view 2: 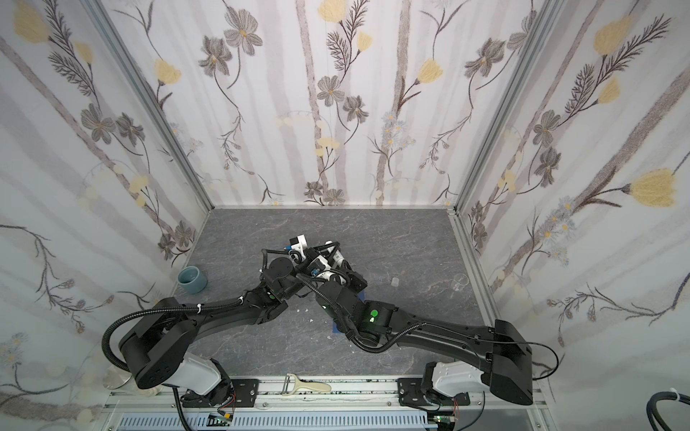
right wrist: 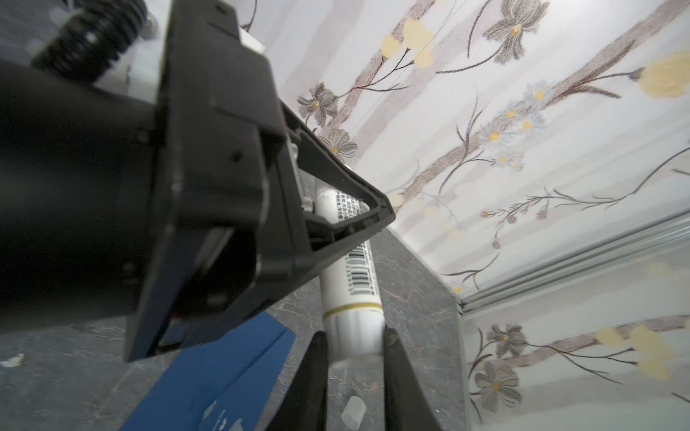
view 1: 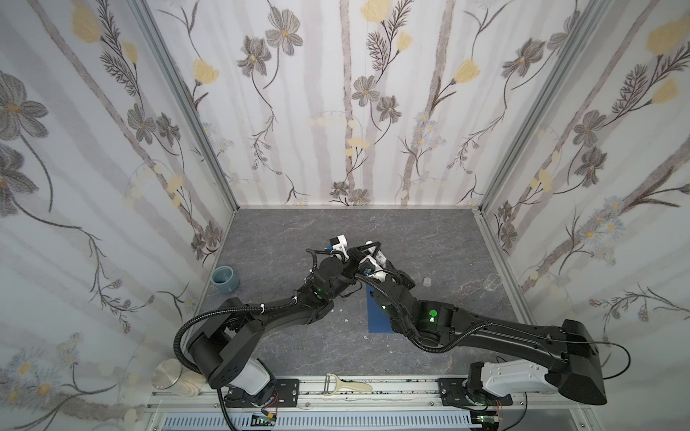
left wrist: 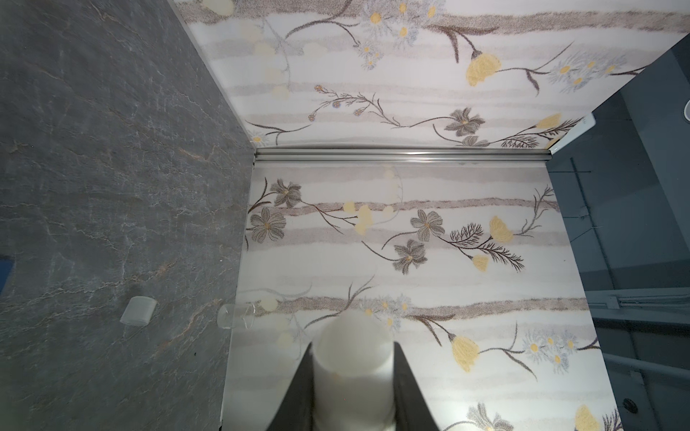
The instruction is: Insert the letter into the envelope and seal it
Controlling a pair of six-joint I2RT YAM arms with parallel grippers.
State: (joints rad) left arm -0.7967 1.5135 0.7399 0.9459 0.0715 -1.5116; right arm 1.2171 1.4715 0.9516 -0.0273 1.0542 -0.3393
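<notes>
my left end effector (left wrist: pixel 353 349) and right end effector (right wrist: pixel 353 336) both clench the glue stick (right wrist: pixel 351 276). envelope (view 1: pixel 376 317) lies mid-desk under my right arm; letter not visible. judged risk: uneven release drops the stick, smearing glue on the envelope.

1. The envelope (view 1: pixel 375 317) is dark navy blue.
2. The glue stick (right wrist: pixel 351 283) is white, with a black barcode and a thin gold band.
3. The desk (view 1: pixel 410 239) is dark grey with pale marble-like veins.
4. The walls (view 1: pixel 336 93) are white with grey stripes, grey flowers and yellow blooms.
5. The cup (view 1: pixel 225 279) is blue-grey.
</notes>
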